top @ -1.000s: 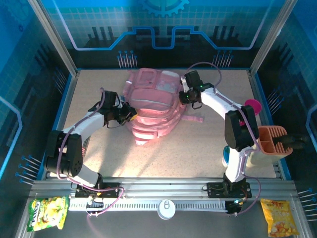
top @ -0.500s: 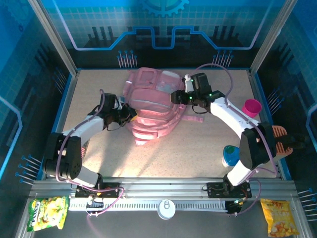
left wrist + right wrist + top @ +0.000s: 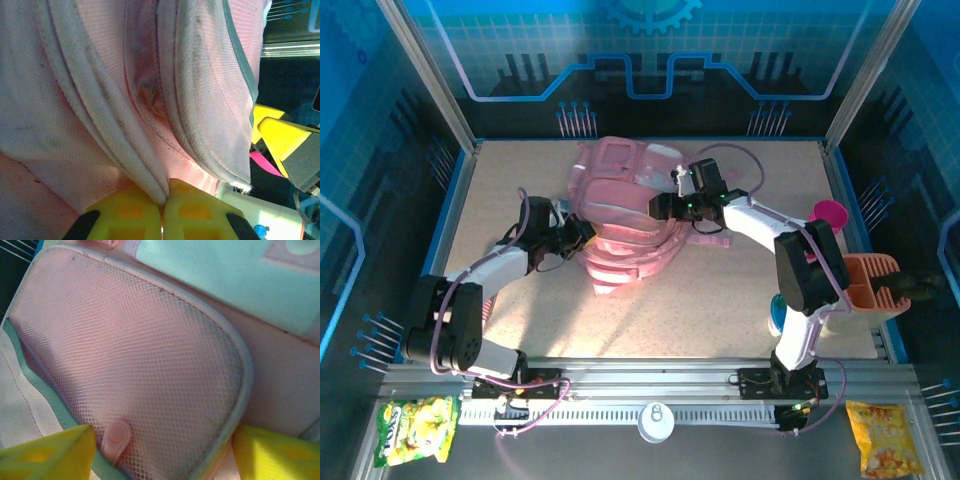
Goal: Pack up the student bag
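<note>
Student bag [image 3: 625, 215]: big soft pink backpack, pale trim, mesh pocket [image 3: 135, 365], lying flat on table [image 3: 720, 300], centre-far. Left gripper [image 3: 162, 200] pinched tight on bag's trimmed fold. Right gripper [image 3: 162, 452] spread wide, straddling mesh pocket.

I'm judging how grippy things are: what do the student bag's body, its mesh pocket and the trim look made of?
The student bag: soft woven pink fabric, matte; fine weave and folds show at the left wrist. Its mesh pocket: pink netting, probably synthetic; tiny holes visible. The trim: pale, smooth piping, perhaps coated fabric; unclear.
</note>
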`<action>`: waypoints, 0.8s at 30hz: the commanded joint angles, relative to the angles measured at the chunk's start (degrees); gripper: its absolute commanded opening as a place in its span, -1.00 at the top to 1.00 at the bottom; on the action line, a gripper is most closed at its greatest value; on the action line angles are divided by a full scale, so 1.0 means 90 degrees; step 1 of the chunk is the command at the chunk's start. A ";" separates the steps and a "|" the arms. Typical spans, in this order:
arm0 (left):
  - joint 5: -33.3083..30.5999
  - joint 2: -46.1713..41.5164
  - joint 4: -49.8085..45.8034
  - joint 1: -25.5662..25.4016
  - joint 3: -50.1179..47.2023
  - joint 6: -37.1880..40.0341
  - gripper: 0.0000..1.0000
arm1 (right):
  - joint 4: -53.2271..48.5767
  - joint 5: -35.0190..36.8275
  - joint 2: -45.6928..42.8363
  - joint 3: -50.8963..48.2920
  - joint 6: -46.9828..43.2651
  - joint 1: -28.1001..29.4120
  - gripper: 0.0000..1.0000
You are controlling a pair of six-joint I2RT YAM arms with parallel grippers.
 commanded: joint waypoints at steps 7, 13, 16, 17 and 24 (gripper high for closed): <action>0.0203 -0.0434 0.0342 -0.0100 -0.0246 -0.0118 1.00 | 0.1114 -0.1516 -0.0740 -0.1253 -0.0390 0.0042 -0.39; 0.0071 -0.0446 0.0413 -0.0098 -0.0263 -0.0217 1.00 | 0.1172 -0.1420 -0.1549 -0.2036 -0.0611 0.0024 -0.37; 0.0055 -0.0465 0.0410 -0.0096 -0.0256 -0.0236 1.00 | 0.1176 -0.0589 -0.1755 -0.2115 -0.0397 -0.0128 -0.43; 0.0055 -0.0472 0.0408 -0.0101 -0.0256 -0.0241 1.00 | 0.1230 -0.0441 -0.1752 -0.2098 -0.0289 -0.0207 -0.45; 0.0078 -0.0509 0.0381 -0.0101 -0.0260 -0.0274 1.00 | 0.1235 -0.0603 -0.0995 -0.1249 -0.0066 -0.0466 -0.51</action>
